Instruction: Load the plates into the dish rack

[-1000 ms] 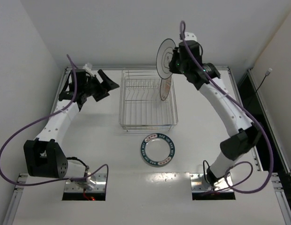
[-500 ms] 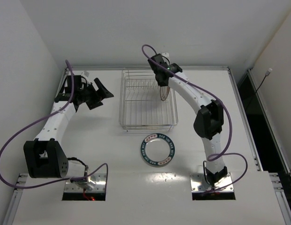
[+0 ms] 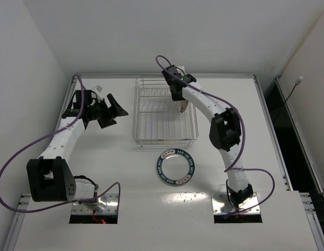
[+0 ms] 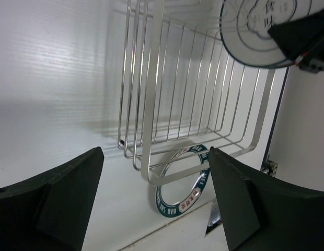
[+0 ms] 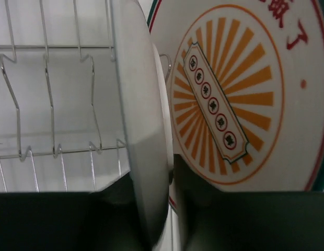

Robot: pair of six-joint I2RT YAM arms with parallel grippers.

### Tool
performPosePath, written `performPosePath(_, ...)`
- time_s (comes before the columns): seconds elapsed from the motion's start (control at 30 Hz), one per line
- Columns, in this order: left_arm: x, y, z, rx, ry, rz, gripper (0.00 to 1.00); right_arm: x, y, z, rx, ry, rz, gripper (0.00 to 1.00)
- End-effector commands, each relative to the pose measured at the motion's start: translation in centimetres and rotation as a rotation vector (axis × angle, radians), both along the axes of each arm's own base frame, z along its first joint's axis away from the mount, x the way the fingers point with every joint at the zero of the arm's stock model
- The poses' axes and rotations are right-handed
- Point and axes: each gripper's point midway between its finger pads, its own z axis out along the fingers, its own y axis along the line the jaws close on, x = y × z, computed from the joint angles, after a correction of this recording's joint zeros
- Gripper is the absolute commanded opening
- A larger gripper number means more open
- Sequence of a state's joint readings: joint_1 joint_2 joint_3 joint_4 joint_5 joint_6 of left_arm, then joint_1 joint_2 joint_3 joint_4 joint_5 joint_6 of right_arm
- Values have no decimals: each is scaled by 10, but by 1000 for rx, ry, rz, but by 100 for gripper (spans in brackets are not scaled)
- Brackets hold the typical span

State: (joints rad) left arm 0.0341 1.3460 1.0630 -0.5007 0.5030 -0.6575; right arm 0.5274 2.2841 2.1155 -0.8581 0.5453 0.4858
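Just changed: the right gripper (image 3: 176, 94) has come down from high above the far right corner of the dish rack (image 3: 151, 137) and now reaches in at about 1 o'clock of its centre.
Ringed plate (image 5: 143, 130): on edge, clamped at its rim by that gripper, with the rack's prongs (image 5: 47, 104) behind it.
Orange plate (image 5: 235, 99): already upright in the rack. The ringed plate is just beside it at its 9 o'clock, and I cannot tell if they touch.
Teal plate (image 3: 176, 168): flat on the table (image 3: 99, 157) at the rack's 6 o'clock.
Left gripper (image 3: 112, 111): fingers spread and holding nothing, at the rack's 9 o'clock, a little lower than before.
Meaning: the second plate looks nearly seated. Its lower edge is hidden, so letting go should wait until it rests in a slot. One plate would then remain.
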Motion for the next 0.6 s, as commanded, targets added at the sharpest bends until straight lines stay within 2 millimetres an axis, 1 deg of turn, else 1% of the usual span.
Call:
performPosePath(0.0, -23, -14, -10, -24, -11, -82, 79, 10, 10, 26, 114, -49, 0, 25)
performPosePath(0.03, -29, -18, -12, -42, -9, -99, 79, 9, 11, 35, 129, -60, 6, 27)
performPosePath(0.07, -43, -26, -26, -57, 20, -129, 79, 9, 11, 41, 135, -71, 6, 33)
performPosePath(0.1, -47, -38, -25, -70, -26, -187, 79, 6, 10, 48, 138, -76, 6, 38)
performPosePath(0.13, -58, -50, -19, -103, -66, -253, 79, 2, 10, 63, 157, -89, 14, 42)
performPosePath(0.17, -64, -55, -23, -104, -70, -273, 79, 1, 11, 74, 172, -102, 20, 45)
performPosePath(0.2, -79, -65, -38, -93, -48, -327, 79, -1, 11, 85, 187, -113, 27, 53)
performPosePath(0.23, -85, -71, -44, -88, -45, -356, 79, -3, 10, 97, 195, -127, 28, 57)
performPosePath(0.27, -94, -76, -48, -89, -37, -379, 79, -9, 7, 123, 212, -158, 30, 61)
performPosePath(0.3, -106, -80, -62, -84, -10, -407, 79, -15, 9, 136, 221, -172, 40, 66)
performPosePath(0.33, -113, -90, -66, -84, -20, -451, 79, -20, 6, 151, 231, -191, 41, 66)
performPosePath(0.37, -119, -95, -71, -89, -12, -469, 79, -26, 5, 163, 251, -207, 50, 67)
performPosePath(0.4, -130, -107, -77, -104, -9, -504, 79, -43, 6, 196, 296, -254, 78, 67)
performPosePath(0.43, -136, -115, -78, -123, -12, -532, 79, -53, 3, 195, 306, -243, 89, 67)
performPosePath(0.47, -141, -120, -83, -121, -3, -547, 79, -59, 7, 210, 357, -278, 120, 67)
performPosePath(0.5, -141, -124, -87, -107, -6, -558, 79, -79, 0, 244, 410, -346, 143, 68)
performPosePath(0.53, -150, -132, -98, -97, 30, -582, 79, -90, -2, 238, 416, -330, 155, 68)
performPosePath(0.57, -151, -133, -108, -72, 53, -581, 79, -98, -1, 250, 454, -357, 182, 70)
